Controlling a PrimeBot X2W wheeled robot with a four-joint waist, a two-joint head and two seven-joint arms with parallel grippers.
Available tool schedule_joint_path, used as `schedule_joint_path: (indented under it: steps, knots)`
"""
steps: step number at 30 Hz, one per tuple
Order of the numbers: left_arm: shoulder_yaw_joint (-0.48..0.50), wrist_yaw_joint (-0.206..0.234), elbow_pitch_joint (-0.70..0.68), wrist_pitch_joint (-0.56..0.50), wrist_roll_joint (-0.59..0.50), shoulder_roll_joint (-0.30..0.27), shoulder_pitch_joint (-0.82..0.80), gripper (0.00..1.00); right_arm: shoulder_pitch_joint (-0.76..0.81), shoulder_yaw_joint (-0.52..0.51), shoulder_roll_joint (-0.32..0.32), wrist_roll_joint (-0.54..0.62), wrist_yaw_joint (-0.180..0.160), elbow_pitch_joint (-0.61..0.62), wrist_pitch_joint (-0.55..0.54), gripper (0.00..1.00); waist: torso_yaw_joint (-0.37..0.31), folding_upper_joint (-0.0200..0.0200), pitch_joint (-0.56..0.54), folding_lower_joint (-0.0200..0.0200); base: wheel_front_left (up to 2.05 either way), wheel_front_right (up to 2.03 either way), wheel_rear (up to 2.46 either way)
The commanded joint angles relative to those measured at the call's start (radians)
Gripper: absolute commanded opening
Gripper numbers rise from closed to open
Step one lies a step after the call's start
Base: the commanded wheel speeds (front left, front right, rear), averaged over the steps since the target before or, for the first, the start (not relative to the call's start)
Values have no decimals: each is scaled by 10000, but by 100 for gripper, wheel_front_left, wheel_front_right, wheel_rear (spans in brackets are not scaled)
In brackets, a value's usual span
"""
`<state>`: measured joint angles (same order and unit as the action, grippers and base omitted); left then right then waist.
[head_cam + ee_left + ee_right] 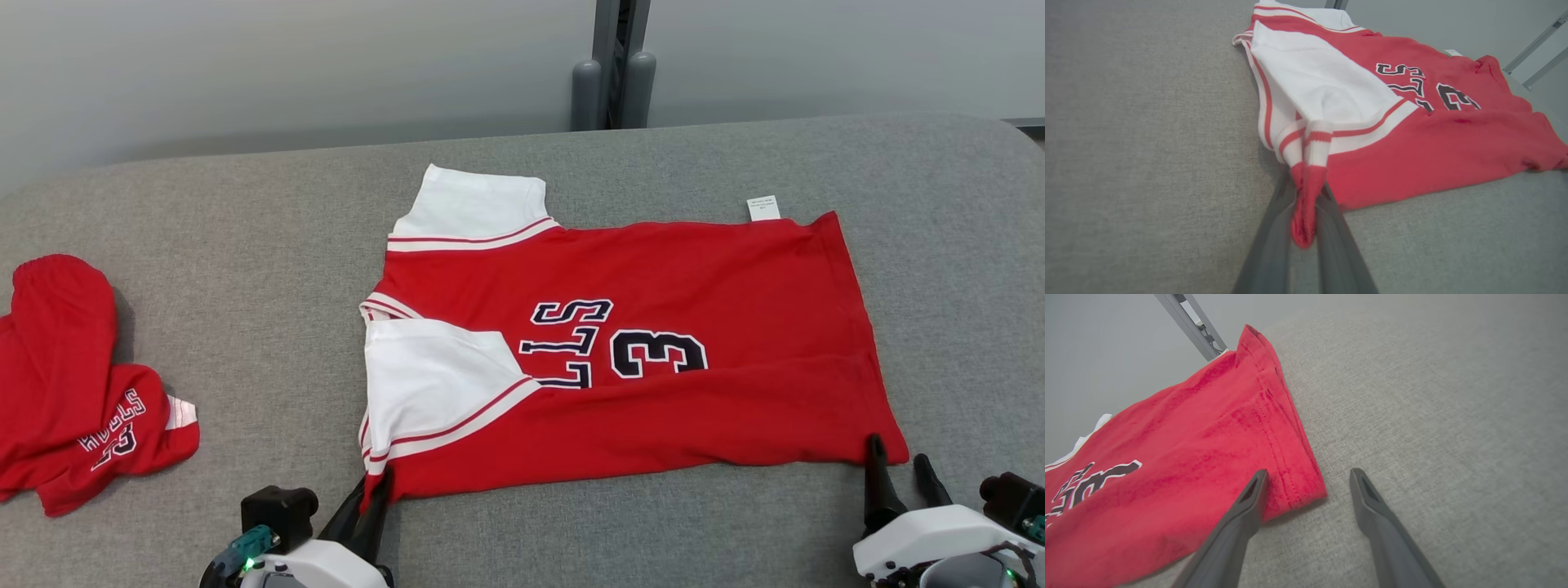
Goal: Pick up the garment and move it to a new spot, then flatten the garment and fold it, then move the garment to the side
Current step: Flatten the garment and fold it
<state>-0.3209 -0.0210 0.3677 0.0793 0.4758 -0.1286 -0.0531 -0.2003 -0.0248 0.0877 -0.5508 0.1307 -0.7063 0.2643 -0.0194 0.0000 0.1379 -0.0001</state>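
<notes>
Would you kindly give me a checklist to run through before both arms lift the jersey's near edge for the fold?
1. Left gripper shut on the red-and-white cloth jersey's near left corner: ok.
2. Right gripper closed on the near hem corner: not ok, jaws open astride it.
3. Near white sleeve folded onto the body: ok.
4. Jersey flat on the grey padded table: ok.
5. Crumpled red shorts apart from the jersey: ok.
6. Left grip holds both layers: cannot tell.
</notes>
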Motion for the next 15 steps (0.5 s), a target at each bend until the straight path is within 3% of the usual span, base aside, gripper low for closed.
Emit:
schedule_joint_path:
  steps: [1, 5, 6, 7, 8, 9, 15]
  knots:
    - [3, -31, -92, -9, -48, -109, -8, 0, -207, 145, 66, -305, 1, -198, 6, 100, 1, 0, 43, 1, 0, 0, 0]
    - [-24, -23, -163, -36, -46, -142, -53, 0, -365, 552, 107, -630, 1, -476, -2, 98, -2, 0, 126, 1, 0, 0, 0]
    - [-35, -24, -180, -28, -44, -152, -71, 0, -417, 678, 135, -726, 1, -545, -4, 48, -4, 0, 149, 1, 0, 0, 0]
    - [-42, -27, -195, -40, -37, -163, -87, 0, -490, 820, 160, -821, 1, -602, -5, 32, -8, 0, 171, 1, 0, 0, 0]
    - [-51, -26, -207, -50, -32, -177, -99, 0, -568, 928, 193, -904, 1, -623, -8, 8, -14, 0, 189, 1, 0, 0, 0]
    - [-55, -18, -220, -50, -30, -195, -108, 0, -622, 981, 242, -953, 1, -599, -7, 0, -21, 0, 205, 1, 0, 0, 0]
    - [-131, 1, -219, -76, -98, -342, -48, 0, -589, 1002, 514, -920, 1, -313, 3, 0, -57, 0, 194, 1, 0, 0, 0]
